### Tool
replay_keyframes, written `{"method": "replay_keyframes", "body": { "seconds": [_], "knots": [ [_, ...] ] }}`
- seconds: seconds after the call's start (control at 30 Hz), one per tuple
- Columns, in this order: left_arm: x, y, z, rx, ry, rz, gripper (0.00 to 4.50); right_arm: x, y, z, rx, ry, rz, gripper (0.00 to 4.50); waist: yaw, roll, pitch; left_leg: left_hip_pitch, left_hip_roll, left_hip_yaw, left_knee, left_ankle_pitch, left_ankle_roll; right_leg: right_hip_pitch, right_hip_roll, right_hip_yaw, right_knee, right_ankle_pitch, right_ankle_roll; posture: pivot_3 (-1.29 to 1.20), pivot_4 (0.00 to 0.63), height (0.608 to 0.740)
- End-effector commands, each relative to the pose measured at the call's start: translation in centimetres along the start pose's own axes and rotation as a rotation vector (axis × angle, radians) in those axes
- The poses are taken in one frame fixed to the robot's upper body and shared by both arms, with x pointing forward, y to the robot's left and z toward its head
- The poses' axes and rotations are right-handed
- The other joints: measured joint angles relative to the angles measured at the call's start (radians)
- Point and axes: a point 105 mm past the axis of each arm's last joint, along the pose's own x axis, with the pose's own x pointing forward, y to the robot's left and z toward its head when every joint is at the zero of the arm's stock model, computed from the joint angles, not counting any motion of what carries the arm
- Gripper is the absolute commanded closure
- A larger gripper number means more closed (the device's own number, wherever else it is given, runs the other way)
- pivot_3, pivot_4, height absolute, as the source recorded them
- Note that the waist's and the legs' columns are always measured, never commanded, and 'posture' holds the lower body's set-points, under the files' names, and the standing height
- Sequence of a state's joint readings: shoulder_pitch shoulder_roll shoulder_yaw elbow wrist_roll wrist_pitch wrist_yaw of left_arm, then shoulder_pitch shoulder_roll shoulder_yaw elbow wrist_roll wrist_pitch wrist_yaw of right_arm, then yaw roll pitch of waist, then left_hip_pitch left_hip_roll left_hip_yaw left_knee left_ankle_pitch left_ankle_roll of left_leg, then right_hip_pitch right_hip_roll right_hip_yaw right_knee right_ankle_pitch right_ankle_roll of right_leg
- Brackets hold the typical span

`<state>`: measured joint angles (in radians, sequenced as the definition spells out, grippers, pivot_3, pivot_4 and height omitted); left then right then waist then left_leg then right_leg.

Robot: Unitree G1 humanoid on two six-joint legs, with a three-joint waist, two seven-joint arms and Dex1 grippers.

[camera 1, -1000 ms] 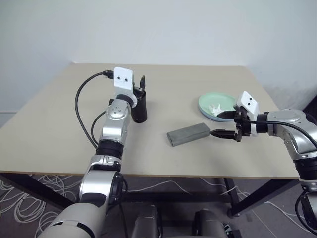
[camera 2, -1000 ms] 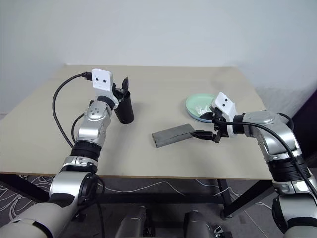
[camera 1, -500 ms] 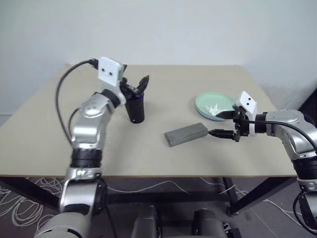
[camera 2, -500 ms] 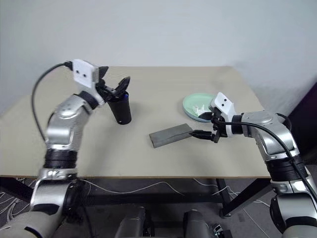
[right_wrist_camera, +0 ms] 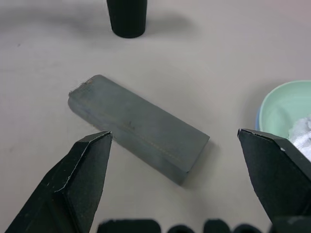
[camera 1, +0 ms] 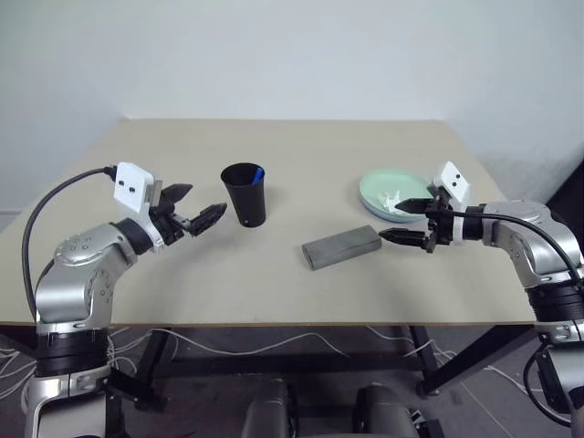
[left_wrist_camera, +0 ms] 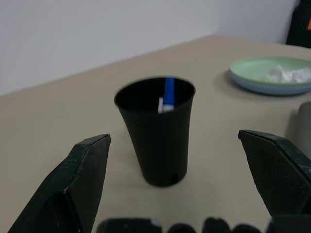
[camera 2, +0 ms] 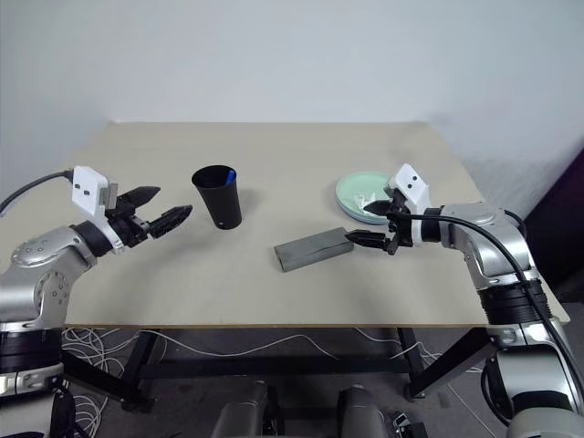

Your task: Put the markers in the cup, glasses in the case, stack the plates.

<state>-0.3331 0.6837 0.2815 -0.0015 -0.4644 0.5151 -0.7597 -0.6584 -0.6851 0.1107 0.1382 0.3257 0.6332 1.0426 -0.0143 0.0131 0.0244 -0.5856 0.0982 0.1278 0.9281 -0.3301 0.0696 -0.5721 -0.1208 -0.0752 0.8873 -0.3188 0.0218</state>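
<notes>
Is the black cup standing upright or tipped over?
Upright: the cup stands on its narrow base, its mouth facing up, with a blue-capped marker inside.

Head stereo pair: high, facing forward-down over whole table (camera 1: 301,265). Left wrist: low, close on cup (left_wrist_camera: 156,130) at frame centre (shared with right wrist's top edge).

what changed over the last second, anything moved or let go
The left gripper has drawn back from the cup's rim toward the robot's left and now stands open beside the cup, with a blue-capped marker inside. The right gripper stayed open by the case; the case and stacked plates stayed put.
</notes>
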Motion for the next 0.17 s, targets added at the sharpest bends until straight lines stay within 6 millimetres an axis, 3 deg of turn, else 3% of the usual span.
{"method": "replay_keyframes", "body": {
  "seconds": [0.03,0.17],
  "knots": [
    [-0.47,0.18,0.10,0.006,-0.029,0.012,0.01,-0.89,0.04,1.82,-0.039,-0.064,-0.017,0.00,0.002,0.000,0.000,0.000,0.000,0.000,0.000,0.000,0.000,0.000,0.000,0.000,0.000,0.000,0.000,0.00,0.000,0.639],
    [-0.12,0.46,-0.35,-0.044,-0.035,0.015,0.01,-1.40,-0.20,2.21,-0.018,-0.088,-0.044,0.00,0.002,0.000,0.000,0.000,0.000,0.000,0.000,0.000,0.000,0.000,0.000,0.000,0.000,0.000,0.000,0.00,0.000,0.639]
  ]
}}
